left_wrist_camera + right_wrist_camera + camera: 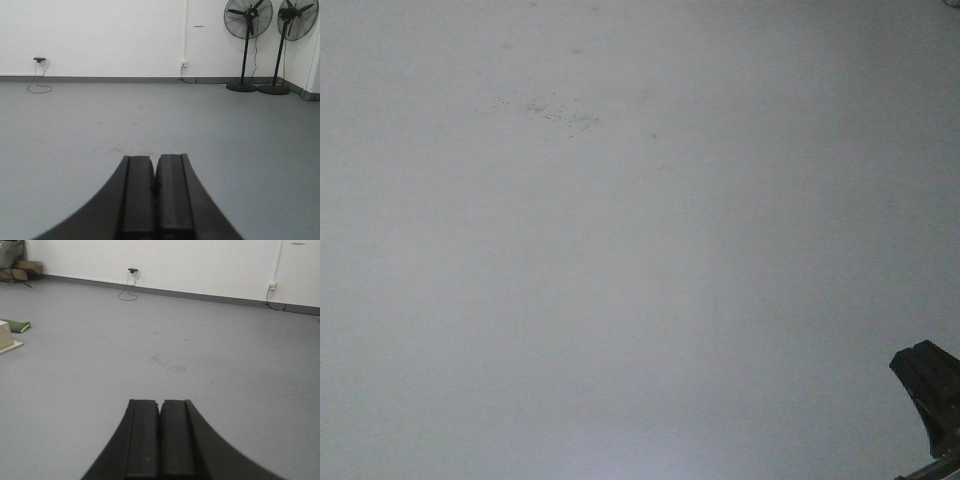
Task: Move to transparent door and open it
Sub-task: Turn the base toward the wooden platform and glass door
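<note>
Note that the left pincer [155,200] and right pincer [160,440] sit pressed together, holding nothing — likely a stowed pose for driving — since the door shows in no view, only floor [75,125], wall [100,35] and fans [247,20], so you must find it first.

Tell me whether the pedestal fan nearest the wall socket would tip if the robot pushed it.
Probably top-heavy: the pedestal fan carries a wide caged head on a thin pole, so a high push may rock it. Its round base looks broad, so a low nudge would likely slide it rather than topple it.
</note>
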Motion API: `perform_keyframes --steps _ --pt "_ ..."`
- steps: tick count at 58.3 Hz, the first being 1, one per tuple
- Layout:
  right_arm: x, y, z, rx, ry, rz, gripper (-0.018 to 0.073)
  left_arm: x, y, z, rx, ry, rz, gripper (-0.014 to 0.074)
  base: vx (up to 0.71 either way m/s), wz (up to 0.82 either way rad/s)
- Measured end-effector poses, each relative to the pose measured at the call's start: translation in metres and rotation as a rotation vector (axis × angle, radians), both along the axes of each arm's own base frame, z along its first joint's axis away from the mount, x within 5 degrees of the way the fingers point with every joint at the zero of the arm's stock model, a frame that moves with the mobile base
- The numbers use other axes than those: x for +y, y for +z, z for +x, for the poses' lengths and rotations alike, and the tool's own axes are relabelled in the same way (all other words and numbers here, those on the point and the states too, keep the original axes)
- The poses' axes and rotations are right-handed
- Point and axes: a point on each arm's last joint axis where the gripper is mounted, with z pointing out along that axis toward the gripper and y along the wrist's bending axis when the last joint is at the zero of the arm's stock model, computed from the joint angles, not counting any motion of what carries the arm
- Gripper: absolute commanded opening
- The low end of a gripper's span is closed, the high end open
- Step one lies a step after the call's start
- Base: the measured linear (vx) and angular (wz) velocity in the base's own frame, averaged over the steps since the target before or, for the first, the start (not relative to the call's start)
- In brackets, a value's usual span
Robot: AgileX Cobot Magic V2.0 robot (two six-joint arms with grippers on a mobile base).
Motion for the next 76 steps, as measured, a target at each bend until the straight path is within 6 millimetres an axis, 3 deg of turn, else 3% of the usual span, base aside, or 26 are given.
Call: perform_keyframes --steps 76 --pt "0.0000 0.0000 0.0000 0.000 0.000 0.000 -0.0006 0.0000 0.0000 0.0000 0.000 0.000 0.000 -0.0006 0.01 0.02"
